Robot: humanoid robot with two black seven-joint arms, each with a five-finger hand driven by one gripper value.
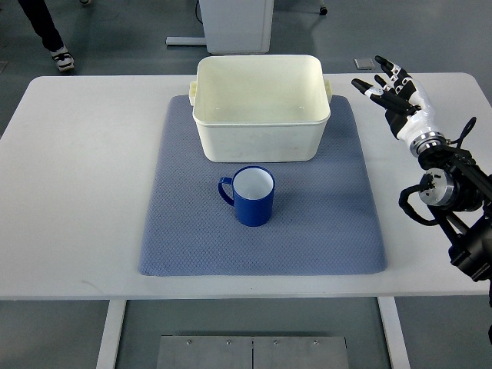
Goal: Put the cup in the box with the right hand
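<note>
Cup: your blue ceramic mug with the white inside [253, 195] is standing upright on the grey-blue textured mat [330, 231], just in front of the box — handle pointing left.
Box: the cream plastic tub [261, 108] is sitting at the mat's far edge.
Right hand: your black-and-white robot hand [392, 91] is hovering over the white desk [77, 192], well apart from the mug — fingers [367, 87] spread, holding nothing.

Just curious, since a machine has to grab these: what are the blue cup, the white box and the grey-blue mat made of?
The cup looks like glazed ceramic: glossy blue outside, white inside, thick rim. The box seems moulded plastic: matte cream walls, rounded corners, small side lugs. The mat looks like soft fabric or foam, given its fine dimpled weave. None is certain by sight alone.
</note>
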